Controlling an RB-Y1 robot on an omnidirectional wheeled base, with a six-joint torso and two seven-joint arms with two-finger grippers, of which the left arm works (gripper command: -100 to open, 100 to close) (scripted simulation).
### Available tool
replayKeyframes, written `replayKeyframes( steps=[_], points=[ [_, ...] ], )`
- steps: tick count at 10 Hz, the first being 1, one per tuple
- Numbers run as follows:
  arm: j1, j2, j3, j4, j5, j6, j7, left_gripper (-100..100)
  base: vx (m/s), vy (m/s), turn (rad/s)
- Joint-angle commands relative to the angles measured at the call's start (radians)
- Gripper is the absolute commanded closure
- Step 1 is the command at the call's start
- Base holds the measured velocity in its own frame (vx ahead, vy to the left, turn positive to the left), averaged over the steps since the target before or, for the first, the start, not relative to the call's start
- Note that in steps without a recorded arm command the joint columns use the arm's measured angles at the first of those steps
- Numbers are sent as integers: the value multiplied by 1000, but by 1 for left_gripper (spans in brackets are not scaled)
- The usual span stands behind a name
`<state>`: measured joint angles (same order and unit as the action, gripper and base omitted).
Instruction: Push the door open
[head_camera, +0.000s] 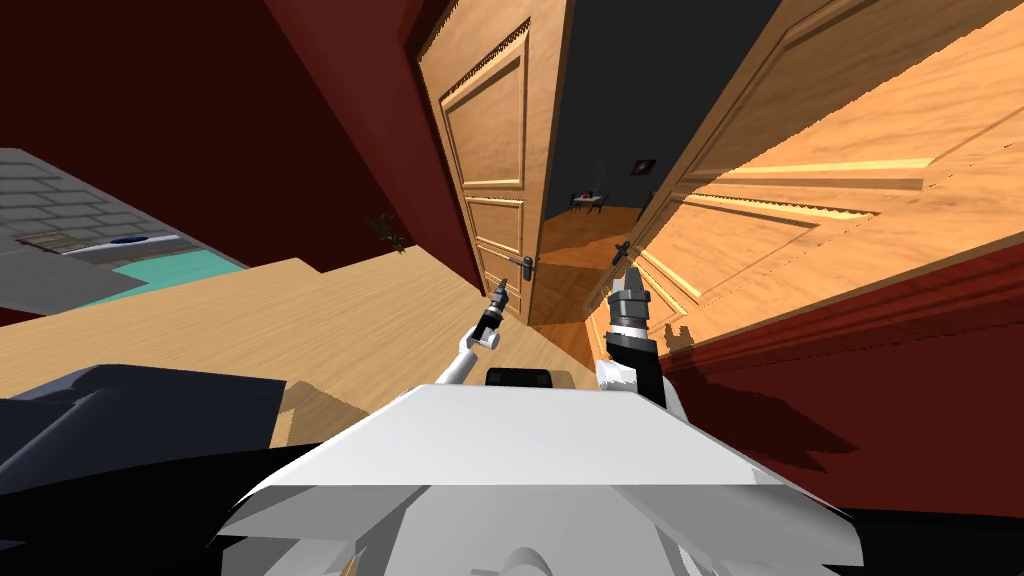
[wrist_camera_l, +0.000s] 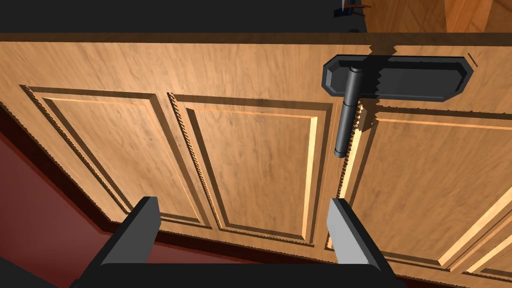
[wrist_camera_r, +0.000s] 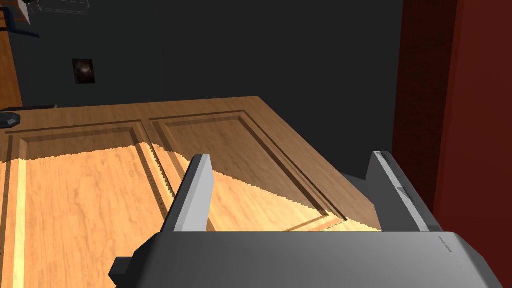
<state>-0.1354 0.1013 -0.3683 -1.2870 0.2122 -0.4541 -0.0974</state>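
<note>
I'm holding the left claw (wrist_camera_l: 247, 229) spread, facing the left door (wrist_camera_l: 250, 150) just beside its dark handle (wrist_camera_l: 346, 117). The right claw (wrist_camera_r: 295, 195) is spread too, close against the right door (wrist_camera_r: 75, 200). Both doors are standing ajar ahead of me. Likely risks: a finger catching the handle, or a claw slipping off a door edge into the gap. I'm seeing no readable writing.

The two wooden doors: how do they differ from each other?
The left door looks evenly lit; the right door is brightly lit with a shadow edge. The left gripper faces the left door near its handle; the right gripper faces the right door's panels. Both are panelled wood, with a gap between.
</note>
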Motion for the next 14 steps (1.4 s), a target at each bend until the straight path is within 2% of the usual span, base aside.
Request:
replayKeyframes(
  steps=[1,5,10,14],
  points=[
    [-26,-4,-14,40,11,8,2,-100,108,105,-119],
    [-94,-15,-48,149,37,18,9,-100,132,132,-103],
    [-148,-27,-76,235,58,25,14,-100,94,89,-76],
    [-202,-44,-103,321,79,33,19,-100,94,115,-85]
  ],
)
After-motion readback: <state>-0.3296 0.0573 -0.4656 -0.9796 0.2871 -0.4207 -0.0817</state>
